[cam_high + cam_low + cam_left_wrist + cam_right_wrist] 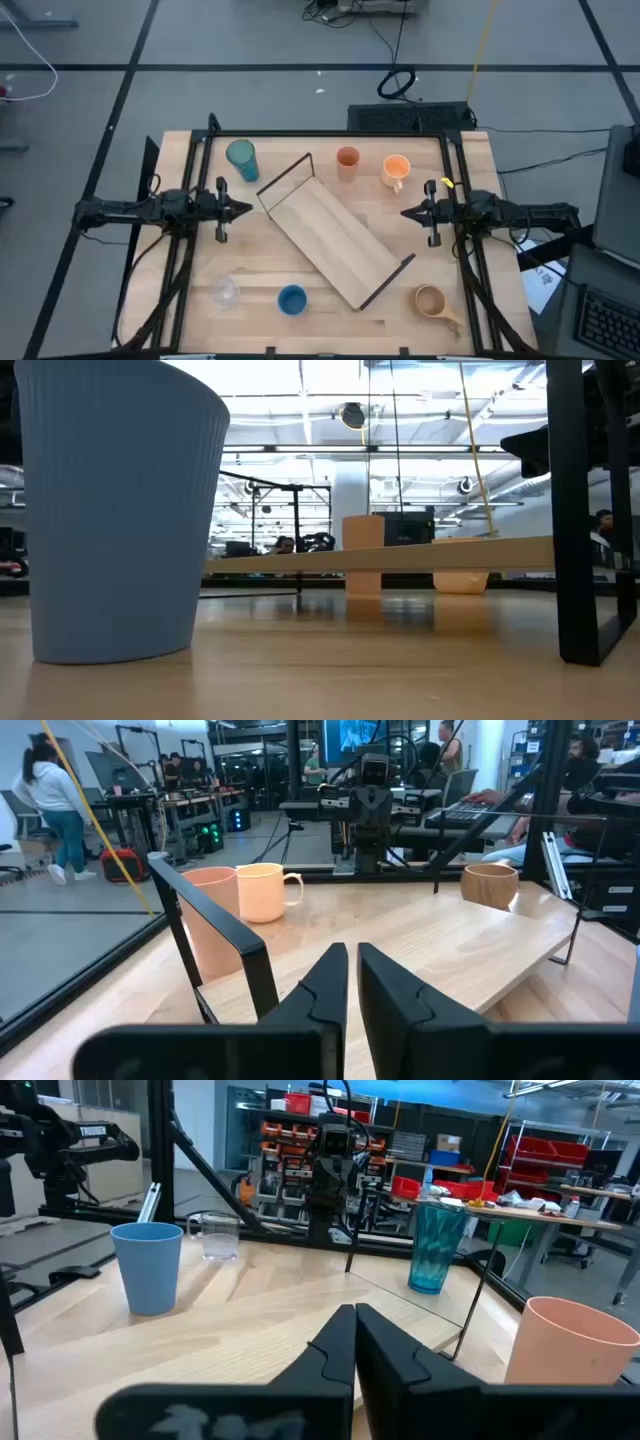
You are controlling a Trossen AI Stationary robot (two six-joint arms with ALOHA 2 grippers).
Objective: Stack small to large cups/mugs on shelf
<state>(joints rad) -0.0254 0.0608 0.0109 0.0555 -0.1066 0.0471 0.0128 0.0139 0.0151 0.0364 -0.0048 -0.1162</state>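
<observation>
Both dark arms lie stretched out level over the wooden tabletop point(250, 320), reaching toward each other from the left and right edges of the high view. The left gripper point(246, 209) sits at mid-left of that frame, pointing right, its two fingers point(320, 982) drawn together with only a thin slit between them, holding nothing. The right gripper point(406, 213) sits at mid-right, pointing left, its fingers point(338, 1342) likewise together and empty.

Between the two grippers the long light-wood shelf board with black wire brackets point(330, 243) lies diagonally across the middle of the frame, from upper left to lower right, with no cup on it.

The tall teal ribbed tumbler point(242, 160) stands at upper left, near the board's upper bracket. The small orange handle-less cup point(347, 162) stands at upper centre, with the orange handled mug point(396, 170) just beside it to the right. The tan handled mug point(431, 300) stands at lower right, near the board's lower bracket. The short blue cup point(291, 299) stands at lower centre, and the tiny clear glass point(225, 291) is to its left, apart from it.
</observation>
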